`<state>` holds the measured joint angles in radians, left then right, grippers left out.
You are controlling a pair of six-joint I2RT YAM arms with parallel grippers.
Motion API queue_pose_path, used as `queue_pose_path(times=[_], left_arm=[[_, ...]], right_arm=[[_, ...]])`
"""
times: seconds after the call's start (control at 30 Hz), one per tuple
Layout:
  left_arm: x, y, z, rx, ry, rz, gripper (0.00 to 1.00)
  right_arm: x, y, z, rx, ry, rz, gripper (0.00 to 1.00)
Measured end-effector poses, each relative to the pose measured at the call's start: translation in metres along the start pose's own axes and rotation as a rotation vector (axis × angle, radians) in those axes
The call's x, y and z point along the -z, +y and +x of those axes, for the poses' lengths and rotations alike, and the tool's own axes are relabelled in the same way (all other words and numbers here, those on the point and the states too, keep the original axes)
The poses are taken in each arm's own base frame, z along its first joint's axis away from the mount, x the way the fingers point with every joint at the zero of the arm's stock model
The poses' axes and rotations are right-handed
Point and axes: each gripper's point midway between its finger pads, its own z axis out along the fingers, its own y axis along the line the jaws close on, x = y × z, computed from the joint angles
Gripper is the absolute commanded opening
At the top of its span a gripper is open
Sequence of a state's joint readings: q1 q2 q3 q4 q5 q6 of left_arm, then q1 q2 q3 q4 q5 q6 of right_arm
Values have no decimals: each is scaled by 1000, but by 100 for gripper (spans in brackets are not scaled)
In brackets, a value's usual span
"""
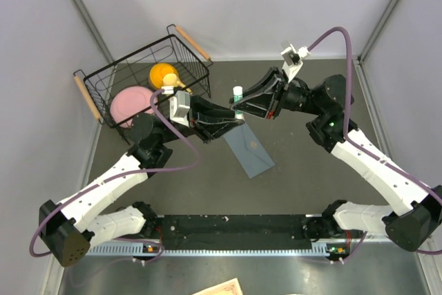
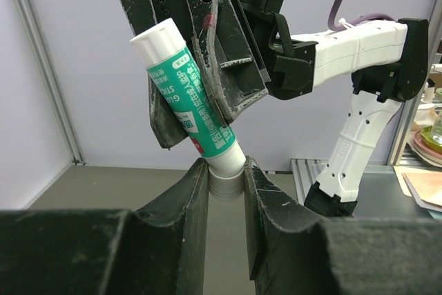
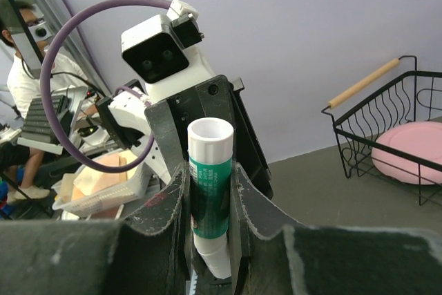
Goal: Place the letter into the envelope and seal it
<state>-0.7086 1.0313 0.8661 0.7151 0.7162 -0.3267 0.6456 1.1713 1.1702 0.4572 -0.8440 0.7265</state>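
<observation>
A white-and-green glue stick [image 1: 237, 94] hangs in the air between both arms, above the far end of the envelope. My right gripper [image 3: 210, 179] is shut on its green body [image 3: 209, 191]. My left gripper [image 2: 226, 179] is shut on the stick's lower white end [image 2: 228, 164], with the fingertips [image 2: 200, 184] pressed on either side of it. In the top view the left gripper [image 1: 233, 112] and the right gripper [image 1: 242, 106] meet tip to tip. The blue-grey envelope [image 1: 251, 150] lies flat on the table with a small gold spot on its face. The letter is out of view.
A black wire basket [image 1: 103, 77] with wooden handles stands at the back left, holding a pink plate [image 1: 130, 101] and a yellow item [image 1: 164, 74]. Grey walls close the table's sides and back. A black rail [image 1: 235, 229] runs along the near edge.
</observation>
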Motion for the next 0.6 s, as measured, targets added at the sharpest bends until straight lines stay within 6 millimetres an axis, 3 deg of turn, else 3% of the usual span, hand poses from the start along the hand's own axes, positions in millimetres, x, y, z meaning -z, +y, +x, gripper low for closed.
queue_pose_path(times=[0.6], left_arm=[[2,-2,11,86,40,-4,0]], right_arm=[[7,1,12,173,67,-7,0]])
